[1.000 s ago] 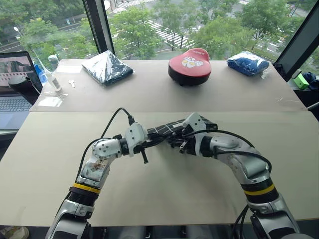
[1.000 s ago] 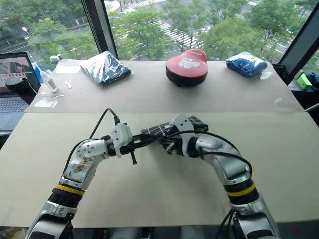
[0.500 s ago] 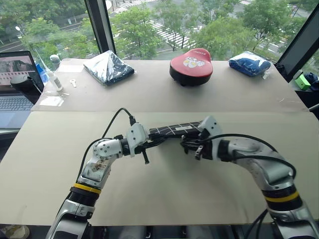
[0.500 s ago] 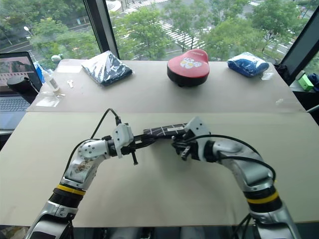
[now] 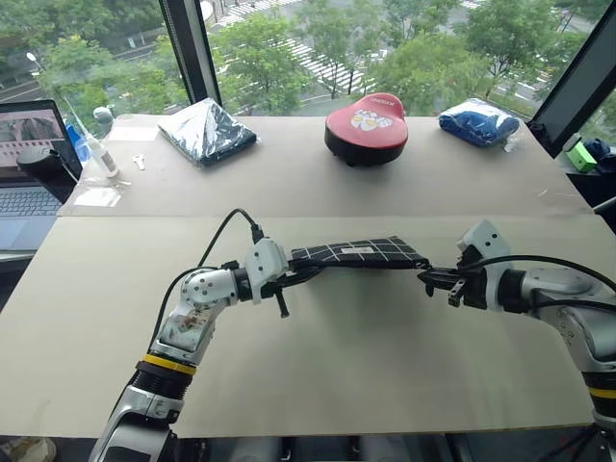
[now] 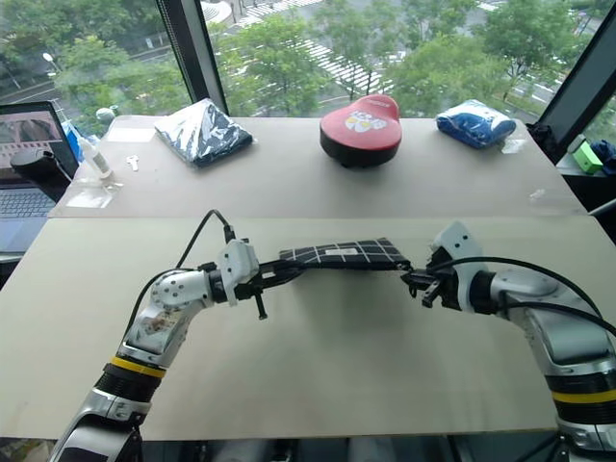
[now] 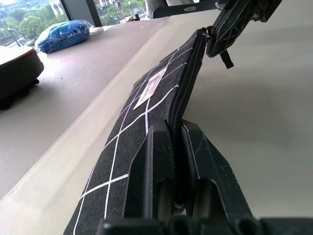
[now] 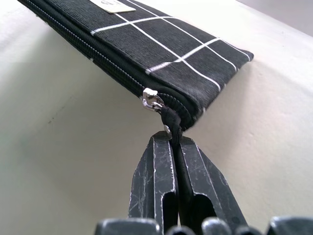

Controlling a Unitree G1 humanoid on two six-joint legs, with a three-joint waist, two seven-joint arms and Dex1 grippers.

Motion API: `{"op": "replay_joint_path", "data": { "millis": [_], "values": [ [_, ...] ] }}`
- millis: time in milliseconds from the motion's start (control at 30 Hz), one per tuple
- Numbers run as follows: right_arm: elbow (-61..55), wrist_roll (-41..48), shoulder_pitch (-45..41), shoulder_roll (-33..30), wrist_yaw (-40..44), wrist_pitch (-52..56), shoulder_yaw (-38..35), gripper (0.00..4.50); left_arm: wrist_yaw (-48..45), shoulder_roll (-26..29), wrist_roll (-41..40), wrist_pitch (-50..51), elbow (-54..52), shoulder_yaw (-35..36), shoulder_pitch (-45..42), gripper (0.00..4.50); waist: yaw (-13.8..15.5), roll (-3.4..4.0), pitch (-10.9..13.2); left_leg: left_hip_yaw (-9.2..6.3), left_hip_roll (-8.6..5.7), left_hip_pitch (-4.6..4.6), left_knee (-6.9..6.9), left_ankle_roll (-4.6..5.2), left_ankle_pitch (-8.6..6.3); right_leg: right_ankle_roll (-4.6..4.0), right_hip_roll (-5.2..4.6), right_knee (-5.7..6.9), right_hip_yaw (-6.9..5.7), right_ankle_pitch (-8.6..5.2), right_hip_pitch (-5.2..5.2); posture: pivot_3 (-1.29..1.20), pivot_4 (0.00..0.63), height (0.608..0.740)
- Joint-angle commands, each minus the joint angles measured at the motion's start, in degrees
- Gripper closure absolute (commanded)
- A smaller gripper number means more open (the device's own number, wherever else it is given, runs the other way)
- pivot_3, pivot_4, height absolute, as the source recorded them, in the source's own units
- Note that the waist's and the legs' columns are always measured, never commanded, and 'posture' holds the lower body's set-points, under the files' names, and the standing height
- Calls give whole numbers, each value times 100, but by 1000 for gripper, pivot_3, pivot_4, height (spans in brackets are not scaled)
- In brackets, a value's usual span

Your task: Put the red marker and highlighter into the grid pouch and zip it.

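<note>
Grid pouch (image 5: 358, 253): held flat above the table (image 5: 318, 375), stretched between both grippers; zipper edge faces the robot, slider at the right end, white label (image 5: 360, 250) on top.
Zipper pull strap (image 8: 170, 122): pinched by the right gripper (image 8: 174, 147), whose fingers are pressed together on it.
Left gripper (image 7: 177, 139): clamped on the pouch's left end.
Beyond: red cushion (image 5: 366, 125), dark bagged cloth (image 5: 208, 129), blue bundle (image 5: 478, 121) along the far edge; laptop (image 5: 26, 164) to the left.

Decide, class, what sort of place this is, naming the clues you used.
Probably an upper-floor office or lab: large windows overlook treetops and a street far below, a laptop stands open at the side, and a broad worktable holds bagged items.
</note>
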Motion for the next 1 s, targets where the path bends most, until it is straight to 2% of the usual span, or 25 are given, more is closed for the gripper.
{"op": "replay_joint_path", "data": {
  "millis": [33, 200, 300, 500, 667, 767, 900, 967, 1000],
  "values": [
    [125, -118, -14, -149, -61, -174, -338, 4398, 56, 34, -60, -81, -78, 150, -69, 4500, 4, 0, 0, 0, 0, 0, 0, 0, 0, 0, 0, 0, 0, 0, 0, 0, 150, 740],
    [121, -72, -70, 27, -207, -219, -323, 4398, 48, 33, -68, -71, -57, 154, -81, 4500, 4, 0, 0, 0, 0, 0, 0, 0, 0, 0, -2, 0, 0, 0, 0, 0, 150, 740],
    [176, 102, -203, 247, -301, -127, -392, 3625, 60, 0, -62, -79, -21, 143, -116, 4500, 4, 0, 0, 0, 1, 0, 0, 0, 0, 0, -1, 0, 0, 0, 0, 0, 150, 740],
    [-139, 359, 134, 54, -13, 143, -594, 1484, 8, -50, -94, -123, 33, 133, -174, 4500, 44, 0, 0, 0, 0, -2, 0, 0, 0, 0, -3, 0, -1, 0, -1, 0, 150, 740],
    [-412, 565, 773, -420, 463, -40, -1402, 1484, -109, -117, -94, -233, 125, 75, -277, 4500, 97, 0, 0, 0, -3, -4, 3, 5, -3, 0, -8, -2, 0, 0, 0, 0, 150, 740],
    [-628, 768, 1310, -641, 762, -64, -2231, 1484, -142, -204, -36, -383, 335, 31, -413, 4500, 140, 0, 0, 0, 0, -2, 3, 6, -3, 0, -6, -3, -2, 0, 3, 0, 150, 740],
    [-1037, 1211, 1689, -627, 860, 270, -3058, 1484, -272, -298, 93, -695, 664, -102, -569, 4500, 151, 0, 0, 0, 3, 1, 5, 6, -3, 0, -3, -2, -2, 0, 8, 0, 150, 740],
    [-1197, 1334, 1796, -556, 768, 333, -3227, 1484, -347, -365, 119, -846, 833, -166, -640, 4500, 153, 0, 0, 0, 4, 1, 5, 6, -4, 0, -4, -3, -1, 0, 9, 0, 150, 740],
    [-1241, 1381, 1803, -520, 702, 355, -3233, 1425, -359, -401, 129, -896, 911, -179, -677, 4089, 150, 0, 0, 0, 4, 1, 5, 7, -4, 0, -4, -4, -1, 0, 9, 0, 150, 740]
  ]
}}
